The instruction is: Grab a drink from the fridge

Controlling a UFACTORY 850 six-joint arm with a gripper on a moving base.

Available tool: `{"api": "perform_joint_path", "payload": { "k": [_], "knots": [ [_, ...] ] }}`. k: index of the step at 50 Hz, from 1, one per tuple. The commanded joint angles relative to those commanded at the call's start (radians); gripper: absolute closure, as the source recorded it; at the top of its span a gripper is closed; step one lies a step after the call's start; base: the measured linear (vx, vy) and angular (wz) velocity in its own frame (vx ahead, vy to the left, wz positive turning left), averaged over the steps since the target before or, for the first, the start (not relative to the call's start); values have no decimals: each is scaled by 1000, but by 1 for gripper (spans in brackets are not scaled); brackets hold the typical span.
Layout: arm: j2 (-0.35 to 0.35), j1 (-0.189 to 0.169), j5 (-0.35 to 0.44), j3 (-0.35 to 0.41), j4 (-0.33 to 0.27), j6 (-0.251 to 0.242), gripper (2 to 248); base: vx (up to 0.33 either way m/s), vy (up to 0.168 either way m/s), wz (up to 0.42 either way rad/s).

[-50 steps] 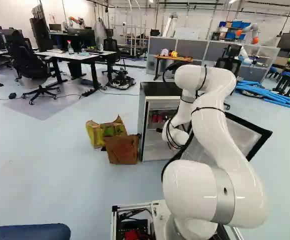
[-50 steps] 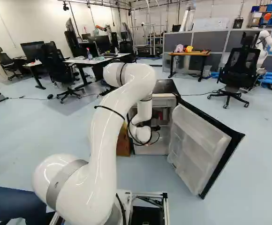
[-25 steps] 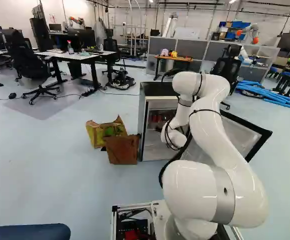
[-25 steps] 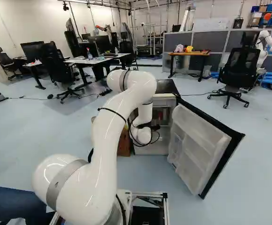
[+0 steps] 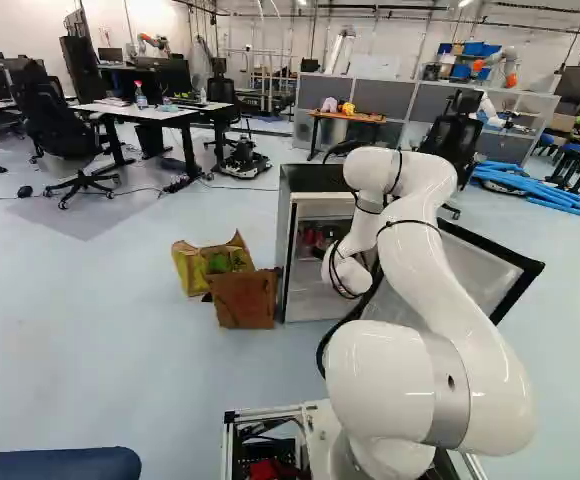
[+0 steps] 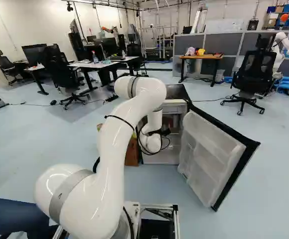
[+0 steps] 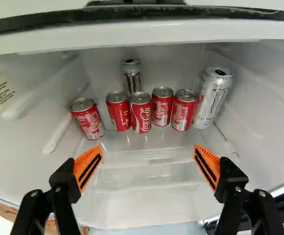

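Red soda cans point(image 7: 141, 112) are standing ahead of the gripper point(image 7: 149, 167), fingers spread wide, holding nothing. Approach is seemingly underway; next move is needing one can centred between pads.

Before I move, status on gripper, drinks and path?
Gripper open, nothing held. Five red cans, two silver cans standing ahead in the fridge. Door open; nothing visible blocking the way to the red cans.

Arm's top bend point(image 5: 400, 172) a bit lower vs prev
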Motion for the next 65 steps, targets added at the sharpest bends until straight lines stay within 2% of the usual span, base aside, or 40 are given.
{"api": "perform_joint_path", "payload": {
  "k": [16, 33, 65],
  "knots": [
    [-26, -13, 0, -47, 0, 0, 3, 0, 0, 0],
    [-102, -27, 0, -137, 0, 0, 3, 0, 0, 0],
    [-162, -40, 0, -251, 0, 0, 3, 0, 0, 0]
  ]
}}
